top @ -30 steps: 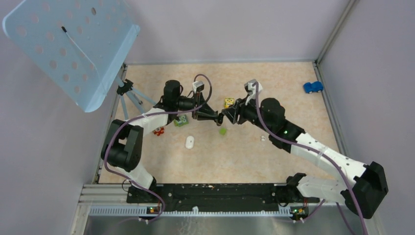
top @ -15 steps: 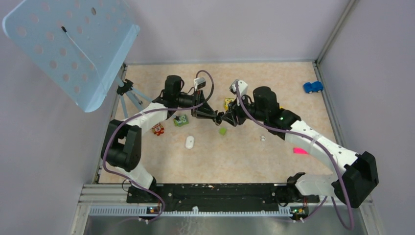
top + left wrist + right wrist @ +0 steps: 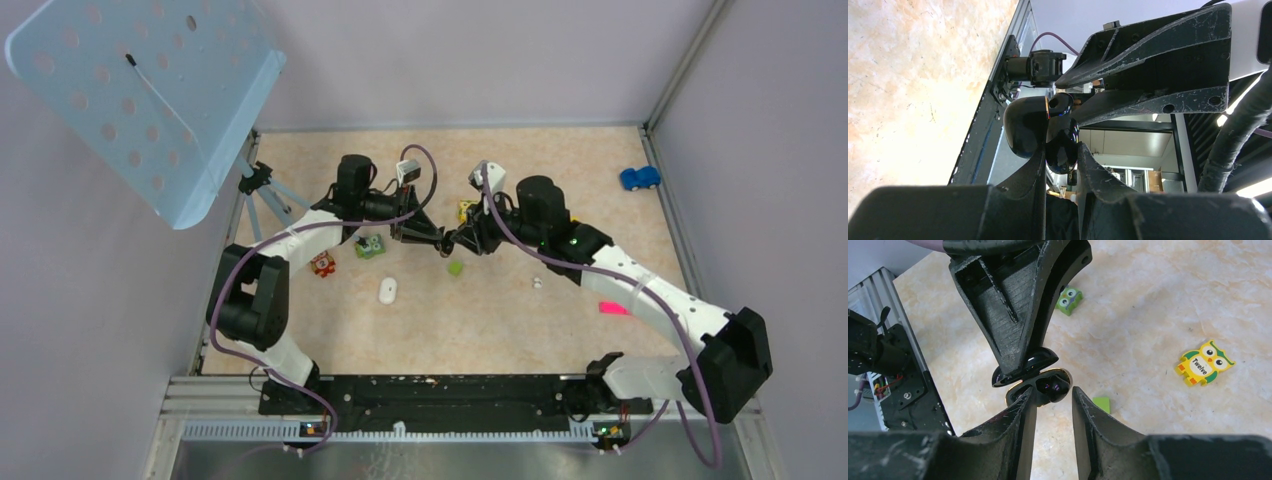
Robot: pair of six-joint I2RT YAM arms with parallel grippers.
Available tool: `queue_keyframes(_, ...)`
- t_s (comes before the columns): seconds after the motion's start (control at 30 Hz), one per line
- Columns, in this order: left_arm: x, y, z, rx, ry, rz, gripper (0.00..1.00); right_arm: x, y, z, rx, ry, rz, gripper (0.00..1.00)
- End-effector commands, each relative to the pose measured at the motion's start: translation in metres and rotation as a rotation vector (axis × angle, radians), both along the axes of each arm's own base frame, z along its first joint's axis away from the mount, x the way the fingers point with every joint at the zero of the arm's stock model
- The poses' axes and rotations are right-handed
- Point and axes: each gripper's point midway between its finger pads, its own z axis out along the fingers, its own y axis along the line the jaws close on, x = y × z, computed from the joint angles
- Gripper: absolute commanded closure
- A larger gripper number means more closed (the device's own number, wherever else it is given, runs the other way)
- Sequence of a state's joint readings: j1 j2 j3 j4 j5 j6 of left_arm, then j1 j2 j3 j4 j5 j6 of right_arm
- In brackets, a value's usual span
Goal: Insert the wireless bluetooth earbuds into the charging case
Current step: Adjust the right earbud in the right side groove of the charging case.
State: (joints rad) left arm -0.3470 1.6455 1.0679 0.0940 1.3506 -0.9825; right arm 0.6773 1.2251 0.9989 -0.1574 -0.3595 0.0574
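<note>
Above mid-table, a touch toward 12 o'clock from centre, both arms meet tip to tip, clear of the surface.

- Your left gripper [image 3: 437, 241] pinches the charging case [image 3: 1024, 126], jaws narrow on the glossy black shell. The lid is hinged open and the cavity faces the other arm.
- Your right gripper [image 3: 1052, 393] comes in from 3 o'clock with its jaws narrow. Its fingertips flank a small black earbud [image 3: 1050, 385] at the gold-rimmed mouth of the case. Cannot tell whether the pads pinch the bud or stand just off it.
- The second earbud is not found in any view.

Judgement: the step in hand is seating this bud in its socket. It looks partway in, not flush.

Doing it well:
- Hold the left arm dead steady and treat the case as your fixture.
- Press along the socket's axis only. A sideways load would likely twist that slick shell in the left pinch.
- The bud's orientation against the socket cannot be checked here, so go slowly and back off if it binds.
- When you let go, open only a little. In the right wrist view the lid sits at 10 o'clock of the bud, close enough for a wide jaw to knock it.
- A dropped bud would probably land near the green cube [image 3: 455, 268], at 6 o'clock of the meeting point.
</note>
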Motion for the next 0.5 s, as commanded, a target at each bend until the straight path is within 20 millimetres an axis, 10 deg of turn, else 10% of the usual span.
queue_keyframes(0.0, -0.0001, 0.0019, 0.0076, -0.028, -0.051, -0.024, 1.00, 0.0121, 0.0074, 0.0215, 0.051, -0.041, -0.013, 0.70)
queue_keyframes(0.47, 0.0059, 0.0000, 0.0055, -0.013, -0.042, 0.006, 1.00, 0.0141, 0.0117, 0.0211, 0.119, 0.022, -0.057, 0.89)
